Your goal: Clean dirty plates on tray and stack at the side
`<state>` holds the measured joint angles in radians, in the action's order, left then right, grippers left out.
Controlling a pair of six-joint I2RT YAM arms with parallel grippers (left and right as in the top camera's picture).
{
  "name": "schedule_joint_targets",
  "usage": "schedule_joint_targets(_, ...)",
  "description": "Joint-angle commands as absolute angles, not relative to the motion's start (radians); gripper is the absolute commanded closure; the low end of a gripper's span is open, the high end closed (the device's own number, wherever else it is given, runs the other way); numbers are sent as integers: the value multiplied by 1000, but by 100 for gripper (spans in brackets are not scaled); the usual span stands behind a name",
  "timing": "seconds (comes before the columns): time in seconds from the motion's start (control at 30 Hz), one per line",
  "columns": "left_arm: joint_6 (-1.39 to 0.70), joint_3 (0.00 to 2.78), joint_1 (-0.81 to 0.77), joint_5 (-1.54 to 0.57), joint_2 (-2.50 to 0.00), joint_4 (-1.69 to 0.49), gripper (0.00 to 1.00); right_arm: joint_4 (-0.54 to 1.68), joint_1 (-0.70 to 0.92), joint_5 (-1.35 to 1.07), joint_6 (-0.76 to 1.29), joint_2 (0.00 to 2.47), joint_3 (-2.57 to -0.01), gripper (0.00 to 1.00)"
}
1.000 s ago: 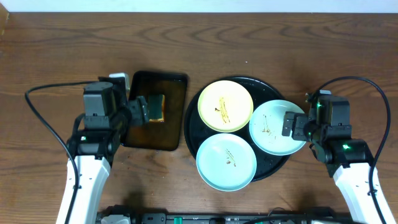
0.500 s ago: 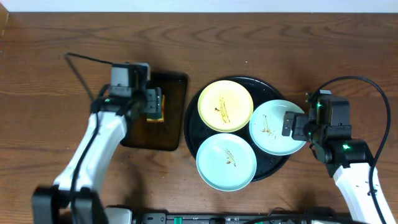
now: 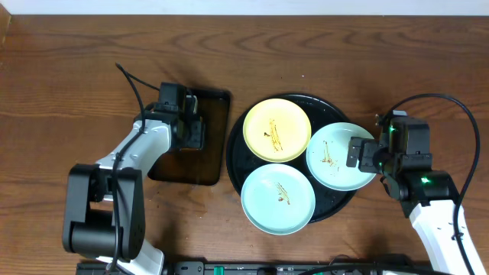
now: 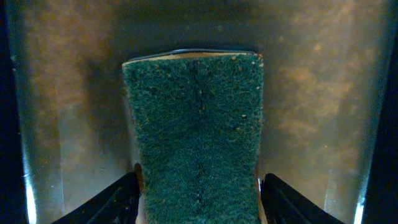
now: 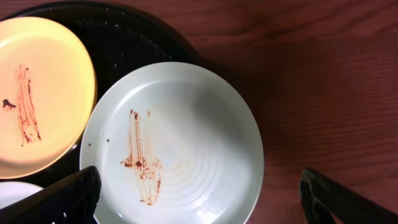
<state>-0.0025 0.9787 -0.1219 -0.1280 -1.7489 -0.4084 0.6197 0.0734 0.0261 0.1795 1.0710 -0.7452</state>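
Straddling the sponge (image 4: 196, 124) across its short width, left to right in the wrist view, with the left gripper (image 4: 199, 180), pinch impossible to tell; smeared plates (image 3: 276, 130) on the tray (image 3: 235, 156) at centre-right overhead, nearest the wide-open right gripper (image 5: 199, 180).

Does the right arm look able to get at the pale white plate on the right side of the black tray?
Probably yes. The right gripper hangs open right above that plate, near its outer rim, and nothing lies between them.
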Motion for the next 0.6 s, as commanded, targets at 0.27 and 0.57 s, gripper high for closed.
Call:
schedule_joint_targets(0.27, 2, 996, -124, -126, -1756, -370, 38, 619, 84, 29, 186, 1065, -769, 1)
schedule_joint_targets(0.57, -24, 997, -124, -87, -1751, -350, 48, 619, 85, 30, 186, 1065, -769, 1)
